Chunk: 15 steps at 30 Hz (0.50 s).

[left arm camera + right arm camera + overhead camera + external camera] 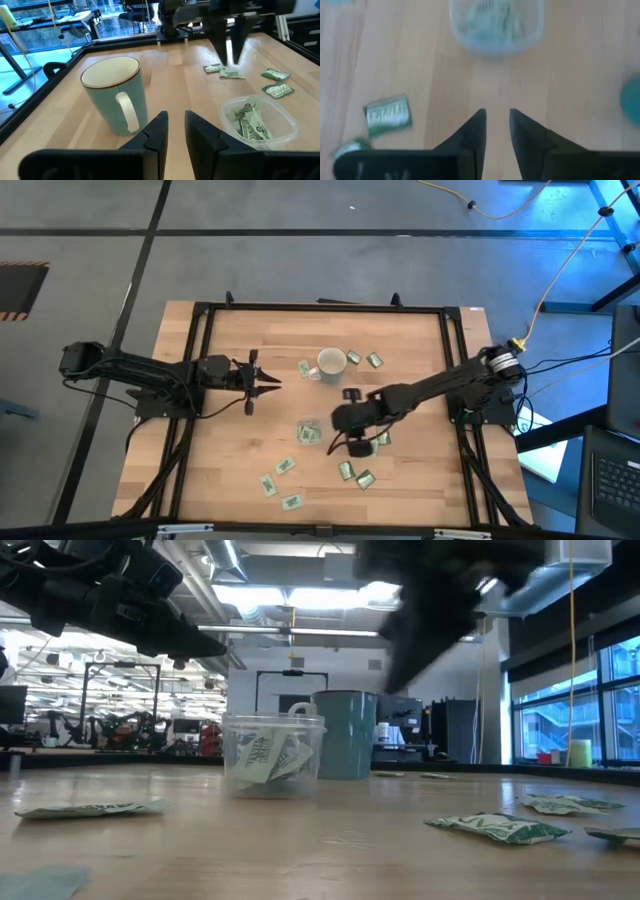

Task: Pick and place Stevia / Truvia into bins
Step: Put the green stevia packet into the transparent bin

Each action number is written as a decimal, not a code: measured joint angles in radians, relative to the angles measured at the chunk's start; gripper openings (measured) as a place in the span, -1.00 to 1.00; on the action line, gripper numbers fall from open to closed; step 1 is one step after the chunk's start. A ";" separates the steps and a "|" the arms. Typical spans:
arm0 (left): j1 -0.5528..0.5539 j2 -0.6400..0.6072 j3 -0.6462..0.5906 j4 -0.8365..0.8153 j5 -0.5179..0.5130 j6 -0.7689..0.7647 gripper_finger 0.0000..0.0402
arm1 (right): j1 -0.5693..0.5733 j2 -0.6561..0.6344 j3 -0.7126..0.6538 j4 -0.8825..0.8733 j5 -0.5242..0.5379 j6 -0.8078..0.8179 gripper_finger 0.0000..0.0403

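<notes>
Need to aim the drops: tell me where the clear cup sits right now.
In the high view the clear cup stands near the table's middle, below the white mug and just left of the right end effector, with sachets already inside it.

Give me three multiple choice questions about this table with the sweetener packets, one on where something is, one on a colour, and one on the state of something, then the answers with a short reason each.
1. Where does the clear cup sit, seen from above?
A. Nearer the table's front edge than the mug
B. At the table's back left corner
C. Inside the mug

2. What colour is the mug's outside?
A. Bright red
B. Pale blue-green
C. Black

3. What is the state of the clear cup?
A. Tipped on its side
B. Upright and bare inside
C. Upright with sachets in it

Answers:
1 A, the high view shows the cup below the mug, toward the front edge.
2 B, the left wrist view shows a pale blue-green wall with a white handle.
3 C, the low view shows it standing with green and white sachets inside.
</notes>
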 joint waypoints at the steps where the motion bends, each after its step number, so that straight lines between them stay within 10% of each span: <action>1: 0.000 0.000 0.000 0.000 0.000 0.000 -0.71 | 0.009 -0.018 -0.025 -0.002 0.004 0.029 -0.56; 15: 0.000 0.000 0.000 -0.004 -0.002 0.000 -0.71 | 0.074 -0.167 -0.477 0.253 0.017 0.321 -0.56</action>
